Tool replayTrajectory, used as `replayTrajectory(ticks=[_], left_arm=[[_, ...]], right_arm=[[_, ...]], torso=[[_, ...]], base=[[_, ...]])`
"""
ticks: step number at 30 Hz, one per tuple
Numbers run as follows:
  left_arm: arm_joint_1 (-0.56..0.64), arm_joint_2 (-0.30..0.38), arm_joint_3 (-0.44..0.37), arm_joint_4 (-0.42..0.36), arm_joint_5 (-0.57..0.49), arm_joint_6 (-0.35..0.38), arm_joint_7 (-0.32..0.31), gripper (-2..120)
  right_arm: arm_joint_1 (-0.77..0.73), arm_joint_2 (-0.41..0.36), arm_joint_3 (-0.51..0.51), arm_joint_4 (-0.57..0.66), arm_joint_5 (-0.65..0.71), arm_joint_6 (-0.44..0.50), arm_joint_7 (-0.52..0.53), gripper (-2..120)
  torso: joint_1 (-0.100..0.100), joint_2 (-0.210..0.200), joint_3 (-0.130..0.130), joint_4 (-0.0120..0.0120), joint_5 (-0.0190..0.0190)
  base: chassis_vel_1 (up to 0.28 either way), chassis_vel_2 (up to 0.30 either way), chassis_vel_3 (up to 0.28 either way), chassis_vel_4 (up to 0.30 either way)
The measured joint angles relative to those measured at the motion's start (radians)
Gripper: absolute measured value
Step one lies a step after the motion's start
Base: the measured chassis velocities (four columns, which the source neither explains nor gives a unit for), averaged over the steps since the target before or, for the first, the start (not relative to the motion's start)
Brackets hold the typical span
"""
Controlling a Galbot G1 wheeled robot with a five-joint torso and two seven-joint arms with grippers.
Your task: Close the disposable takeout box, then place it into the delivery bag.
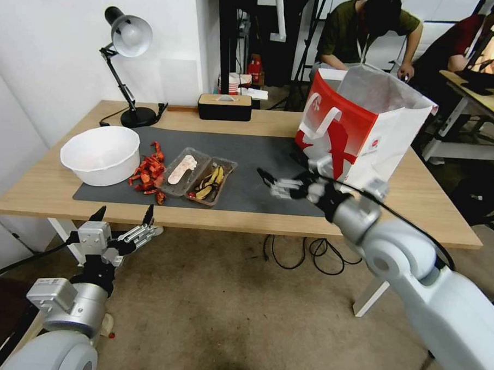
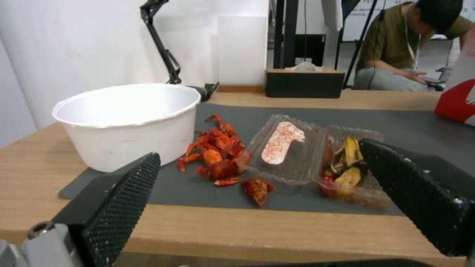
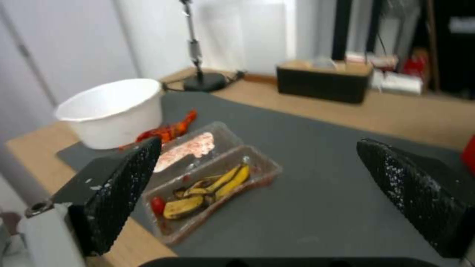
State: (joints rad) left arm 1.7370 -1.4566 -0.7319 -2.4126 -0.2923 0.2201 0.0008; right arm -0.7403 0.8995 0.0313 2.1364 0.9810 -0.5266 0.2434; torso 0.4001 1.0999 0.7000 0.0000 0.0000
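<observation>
Closest to my head camera, down at 7 o'clock, my left gripper (image 1: 123,215) is held above table height in front of the near table edge, fingers spread and holding nothing. My right gripper (image 1: 265,177) reaches out over the dark mat (image 1: 259,163) at about 3 o'clock from the disposable takeout box (image 1: 197,176), also released, with bare mat between it and the box.

From the head view the box lies open on the mat, its two halves side by side: the pale pink piece in the half toward 9 o'clock, the yellow-brown food in the half toward 3 o'clock. The delivery bag (image 1: 364,124) stands upright at the mat's 2 o'clock corner, mouth open, behind my right gripper.

My left wrist view adds what the head view flattens: the red crayfish pile (image 2: 218,152) touches the pink half's outer wall, and one stray piece (image 2: 257,189) lies just beside the box's near corner. The white bowl (image 2: 126,124) sits on the far side of that pile from the box.

My right wrist view shows the food half's near corner reaching the mat's front edge, close to the table (image 3: 29,148) lip. Toward 3 o'clock of the box the mat runs open, and the black tissue box (image 3: 321,79) sits well apart at the table's back.
</observation>
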Motion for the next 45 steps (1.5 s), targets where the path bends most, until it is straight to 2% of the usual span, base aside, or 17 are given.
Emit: replayTrajectory(ticks=[1, 3, 4, 7, 8, 11, 18, 30, 45], left_arm=[[0.005, -0.006, -0.002, -0.003, 0.004, 0.0, 0.0, 100], [0.013, -0.014, -0.002, -0.008, 0.01, 0.0, 0.0, 100], [0.013, -0.014, -0.002, -0.008, 0.01, 0.0, 0.0, 100], [0.026, -0.027, -0.002, -0.013, 0.022, -0.002, 0.0, 100], [0.026, -0.027, -0.002, -0.013, 0.022, -0.002, 0.0, 100], [0.029, -0.042, 0.002, -0.012, 0.036, -0.003, 0.001, 100], [0.035, -0.05, 0.008, -0.007, 0.05, -0.005, 0.002, 100], [0.023, -0.044, 0.004, 0.006, 0.047, -0.007, 0.001, 100], [0.003, -0.029, 0.0, 0.01, 0.028, -0.007, -0.002, 100]], right_arm=[[0.052, 0.018, -0.04, -0.014, 0.062, -0.018, 0.095, 100], [0.108, 0.049, -0.078, -0.035, 0.145, -0.033, 0.191, 100], [0.108, 0.049, -0.078, -0.035, 0.145, -0.033, 0.191, 100], [0.176, 0.096, -0.135, -0.081, 0.253, -0.036, 0.298, 100], [0.176, 0.096, -0.135, -0.081, 0.253, -0.036, 0.298, 100], [0.246, 0.149, -0.202, -0.126, 0.413, -0.017, 0.448, 100], [0.316, 0.219, -0.272, -0.251, 0.526, 0.024, 0.594, 100], [0.409, 0.37, -0.376, -0.418, 0.579, 0.069, 0.722, 100], [0.456, 0.364, -0.439, -0.423, 0.62, 0.059, 0.767, 100]], torso=[[0.0, 0.0, 0.0, 0.0001, -0.0001], [0.0, 0.0, 0.0, 0.0001, -0.0003], [0.0, 0.0, 0.0, 0.0001, -0.0003], [0.0, 0.0, 0.0, -0.0001, 0.0], [0.0, 0.0, 0.0, -0.0001, 0.0], [0.0, 0.0, 0.0, 0.0002, -0.0003], [0.0, 0.0, 0.0, -0.0002, 0.0], [0.0, 0.0, 0.0, 0.0002, -0.0003], [0.0, 0.0, 0.0, 0.0, -0.0001]], base=[[0.0, 0.0, 0.0, 0.0], [0.0, 0.0, 0.0, 0.0], [0.0, 0.0, 0.0, 0.0], [0.0, 0.0, 0.0, 0.0], [0.0, 0.0, 0.0, 0.0], [0.0, 0.0, 0.0, 0.0], [0.0, 0.0, 0.0, 0.0], [0.0, 0.0, 0.0, 0.0], [0.0, 0.0, 0.0, 0.0]])
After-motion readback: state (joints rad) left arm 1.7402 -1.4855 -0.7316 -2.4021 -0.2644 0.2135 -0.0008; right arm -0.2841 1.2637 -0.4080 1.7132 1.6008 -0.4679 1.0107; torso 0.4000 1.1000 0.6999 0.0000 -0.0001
